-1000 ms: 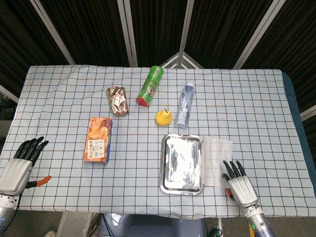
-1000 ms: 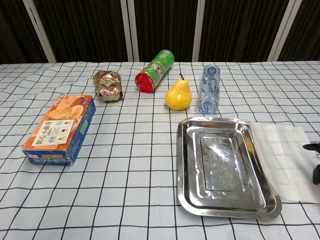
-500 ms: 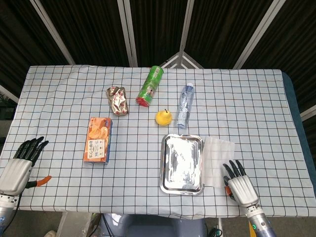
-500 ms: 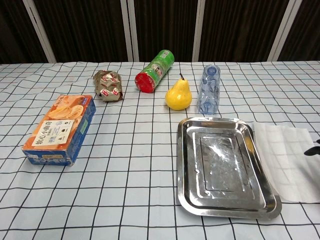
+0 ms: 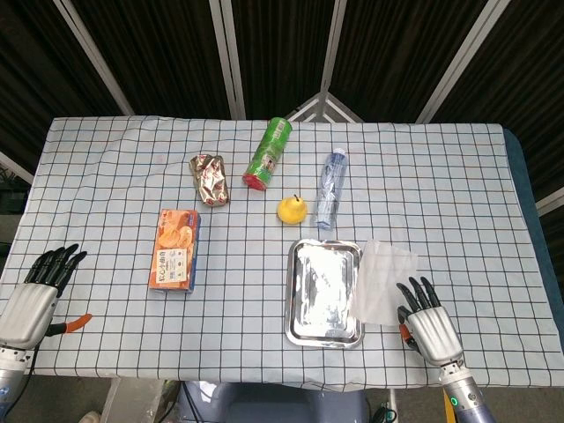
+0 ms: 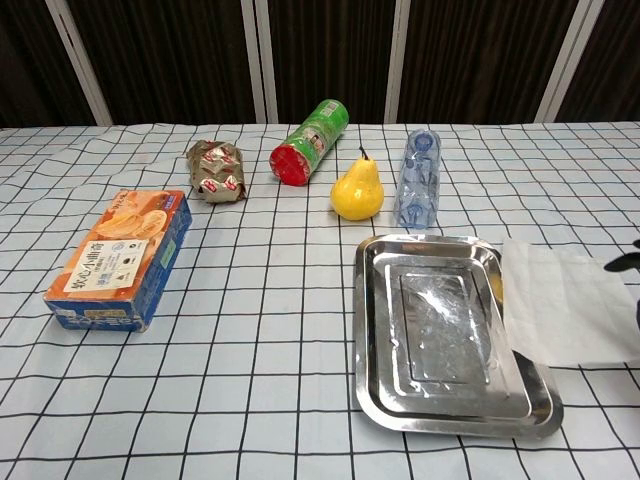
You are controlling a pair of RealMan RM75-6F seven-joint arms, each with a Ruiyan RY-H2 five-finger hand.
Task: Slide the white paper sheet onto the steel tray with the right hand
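Note:
The white paper sheet (image 5: 382, 280) lies right of the steel tray (image 5: 322, 295), with its left edge lapping over the tray's right rim. In the chest view the paper sheet (image 6: 566, 310) covers that rim of the tray (image 6: 440, 335), and its left edge looks slightly lifted. My right hand (image 5: 428, 322) is moving near the table's front edge, fingers partly closed, and its fingertips (image 5: 414, 291) touch the sheet's near right corner. Only dark fingertips (image 6: 626, 262) show at the chest view's right border. My left hand (image 5: 37, 293) rests open at the far left, holding nothing.
Behind the tray lie a yellow pear (image 5: 293, 210), a clear water bottle (image 5: 330, 189), a green can (image 5: 268, 154) on its side and a foil packet (image 5: 211, 179). An orange cracker box (image 5: 177, 250) sits at centre left. The table's front edge runs just below both hands.
The paper has slid left, from lying just beside the tray to overlapping its right rim. My right hand shifted slightly with it. The left hand has not moved.

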